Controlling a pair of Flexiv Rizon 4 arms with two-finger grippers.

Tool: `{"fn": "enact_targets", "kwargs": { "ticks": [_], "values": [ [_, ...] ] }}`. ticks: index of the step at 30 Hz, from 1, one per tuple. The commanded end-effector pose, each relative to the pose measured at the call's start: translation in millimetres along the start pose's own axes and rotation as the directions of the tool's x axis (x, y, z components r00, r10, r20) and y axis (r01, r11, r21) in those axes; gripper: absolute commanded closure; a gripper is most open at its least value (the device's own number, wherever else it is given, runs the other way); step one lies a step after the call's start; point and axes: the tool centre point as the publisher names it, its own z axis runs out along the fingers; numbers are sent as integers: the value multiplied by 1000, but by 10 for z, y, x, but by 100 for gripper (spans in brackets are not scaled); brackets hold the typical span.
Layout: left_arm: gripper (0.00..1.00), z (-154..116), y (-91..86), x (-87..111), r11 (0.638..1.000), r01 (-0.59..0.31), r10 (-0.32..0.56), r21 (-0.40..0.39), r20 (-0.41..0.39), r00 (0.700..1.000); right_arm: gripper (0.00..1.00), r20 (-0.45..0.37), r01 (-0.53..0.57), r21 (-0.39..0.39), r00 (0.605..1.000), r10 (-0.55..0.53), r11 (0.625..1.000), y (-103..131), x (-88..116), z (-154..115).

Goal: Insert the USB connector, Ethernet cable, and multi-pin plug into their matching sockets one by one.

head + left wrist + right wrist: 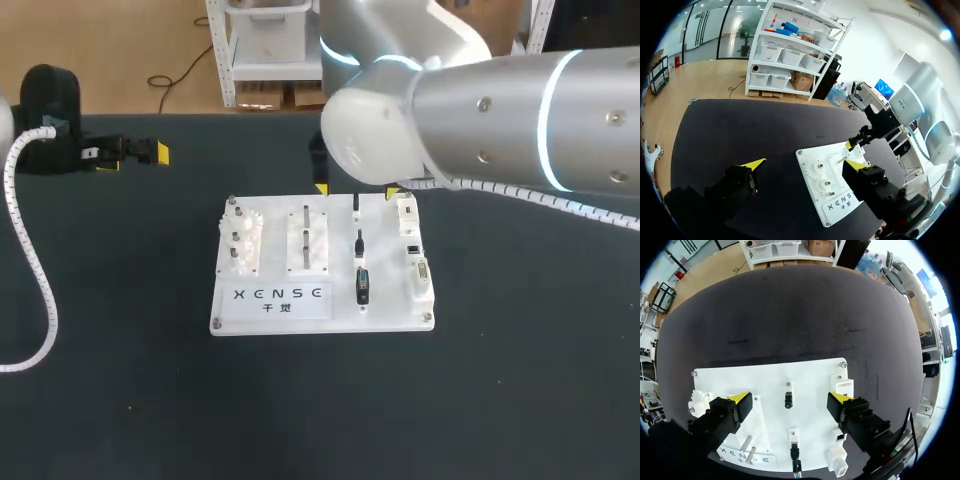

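A white board lies mid-table. In a column on it stand three black plugs: the USB connector farthest back, the Ethernet cable plug in the middle and the multi-pin plug nearest. Their white sockets line the board's right edge. My right gripper hangs open over the board's far edge. In the right wrist view the USB connector lies below the right gripper, between the spread fingers and untouched. My left gripper is open and empty over bare table, far left of the board.
Gear and peg fixtures and a slotted block fill the board's left half. The left wrist view shows the board ahead of the left gripper, with my right gripper over it. Black tabletop surrounds the board.
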Motion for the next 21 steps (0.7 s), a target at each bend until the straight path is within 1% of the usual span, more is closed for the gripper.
{"fn": "enact_targets", "kwargs": {
  "ticks": [1, 2, 3, 4, 5, 7, 11, 12, 16, 19, 21],
  "values": [
    [0, 0, 0, 0, 1000, 0, 0, 0, 0, 1000, 0, 4, 0, 6, 1000, 0, 1000, -5, 19, 7],
    [0, 0, 0, 0, 1000, 0, 0, 0, 0, 1000, 7, 5, 1, 8, 1000, -1, 1000, -8, 25, 11],
    [0, 0, 0, 0, 1000, 0, 0, 0, 0, 1000, 32, 4, 2, 8, 1000, -2, 1000, -12, 32, 17],
    [0, 0, 0, 0, 1000, 0, 0, 0, 0, 1000, 44, 5, 4, 15, 1000, -4, 1000, -19, 41, 24],
    [0, 0, 0, 0, 1000, 0, 0, 0, 0, 1000, 51, 8, 5, 18, 1000, -5, 1000, -26, 52, 31],
    [0, 0, 0, 0, 1000, 0, 0, 0, 0, 1000, 54, 8, 6, 22, 1000, -6, 1000, -45, 74, 54],
    [0, 0, 0, 0, 1000, 0, 0, 0, 0, 1000, 56, 7, -3, 37, 1000, 3, 999, -88, 96, 101],
    [0, 0, 0, 0, 1000, 0, 0, 0, 0, 1000, 59, 6, -4, 38, 1000, 4, 999, -95, 96, 109],
    [0, 0, 0, 0, 1000, 0, 0, 0, 0, 1000, 63, 3, -7, 43, 1000, 7, 999, -104, 94, 121],
    [0, 0, 0, 0, 1000, 0, 0, 0, 0, 1000, 64, 3, -4, 43, 1000, 4, 999, -104, 88, 134],
    [0, 0, 0, 0, 1000, 0, 0, 0, 0, 1000, 62, 2, 1, 45, 1000, -1, 999, -95, 85, 145]
  ]
}}
